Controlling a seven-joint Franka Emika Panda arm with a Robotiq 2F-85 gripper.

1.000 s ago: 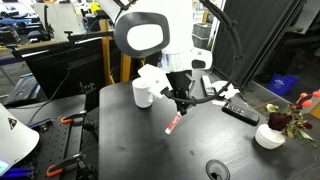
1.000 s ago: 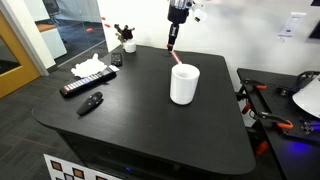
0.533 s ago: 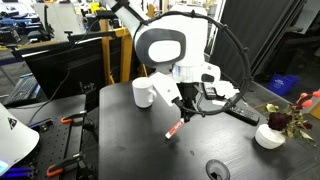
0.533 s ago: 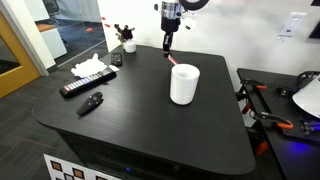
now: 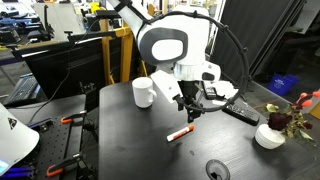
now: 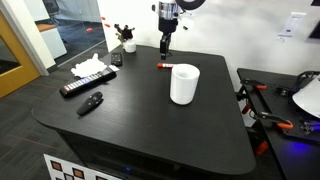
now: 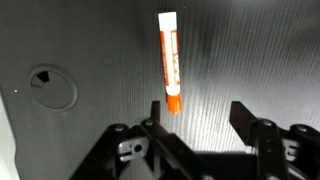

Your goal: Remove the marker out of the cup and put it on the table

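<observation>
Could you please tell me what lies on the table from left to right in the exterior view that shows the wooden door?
First the black remote control, then the flowered bowl, the marker, and the cup.

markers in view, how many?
1: the marker lies flat on the table, apart from the cup, near the open hand. Cup's inside isn't fully visible.
</observation>
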